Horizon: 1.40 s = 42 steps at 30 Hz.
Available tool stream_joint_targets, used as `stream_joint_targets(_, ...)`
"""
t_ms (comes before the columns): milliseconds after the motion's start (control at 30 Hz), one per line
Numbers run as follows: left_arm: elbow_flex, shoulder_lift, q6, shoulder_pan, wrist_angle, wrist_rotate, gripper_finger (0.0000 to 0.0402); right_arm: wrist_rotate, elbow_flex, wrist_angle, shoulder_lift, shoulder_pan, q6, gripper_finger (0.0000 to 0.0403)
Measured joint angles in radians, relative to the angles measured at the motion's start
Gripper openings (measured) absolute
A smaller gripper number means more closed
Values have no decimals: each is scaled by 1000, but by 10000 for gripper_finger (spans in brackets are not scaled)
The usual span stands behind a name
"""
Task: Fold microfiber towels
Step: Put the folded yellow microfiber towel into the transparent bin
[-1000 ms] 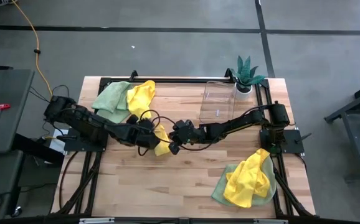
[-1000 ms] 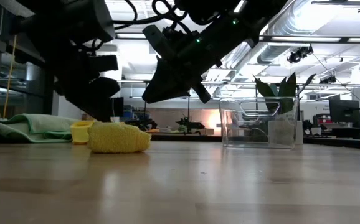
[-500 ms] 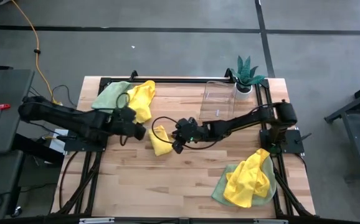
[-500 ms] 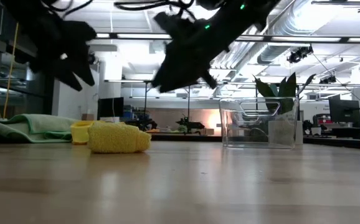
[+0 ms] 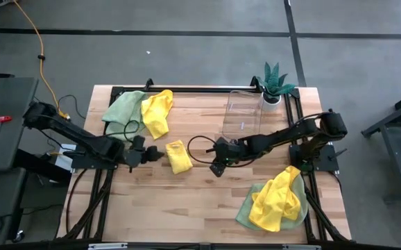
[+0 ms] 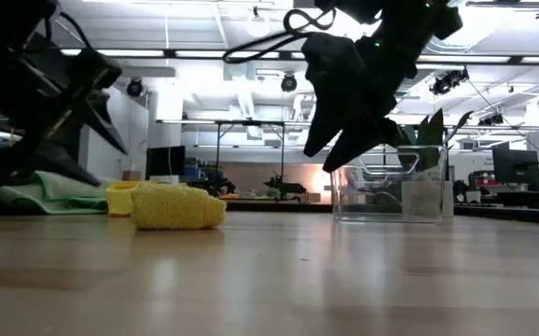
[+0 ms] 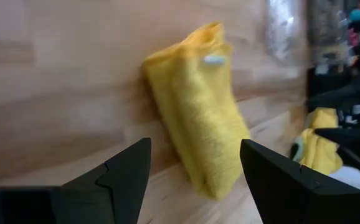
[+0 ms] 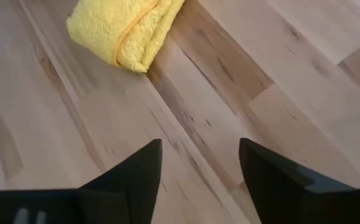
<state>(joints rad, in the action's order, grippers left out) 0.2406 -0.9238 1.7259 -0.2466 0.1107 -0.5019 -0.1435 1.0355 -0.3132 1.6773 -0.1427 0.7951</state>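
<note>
Folded yellow towel (image 5: 178, 156) lies flat on the table (image 5: 200, 201), free of both arms. Left gripper (image 5: 160, 155) sits just left of the towel, jaws spread wide, empty, towel ahead of them and not between. Right gripper (image 5: 214, 157) is right of the towel, a bit farther off, jaws wide, empty. Pile of green and yellow towels (image 5: 141, 110) lies behind the folded towel; another pile (image 5: 277, 201) lies well right of it.
</note>
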Motion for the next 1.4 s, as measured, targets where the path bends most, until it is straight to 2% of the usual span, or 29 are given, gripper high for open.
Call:
stream_joint_targets(267, 112, -207, -10, 41, -18, 78, 234, -10, -5, 36, -1, -2, 9, 227)
stream_joint_targets(567, 143, -472, -18, 149, -182, 197, 234, -11, -5, 44, 0, 1, -7, 227)
stream_joint_targets(833, 145, -589, -12, 232, -374, 237, 233, -14, -5, 65, 1, 1, -12, 227)
stream_joint_targets(1033, 153, -632, -6, 262, -427, 199, 225, -21, -5, 79, 1, -1, -11, 227)
stream_joint_targets(1200, 167, -638, -4, 284, -404, 144, 170, -23, -5, 94, 1, -1, -17, 227)
stream_joint_targets(1400, 192, -671, -44, 284, -394, 85, 32, -40, -5, 96, 1, -2, -18, 227)
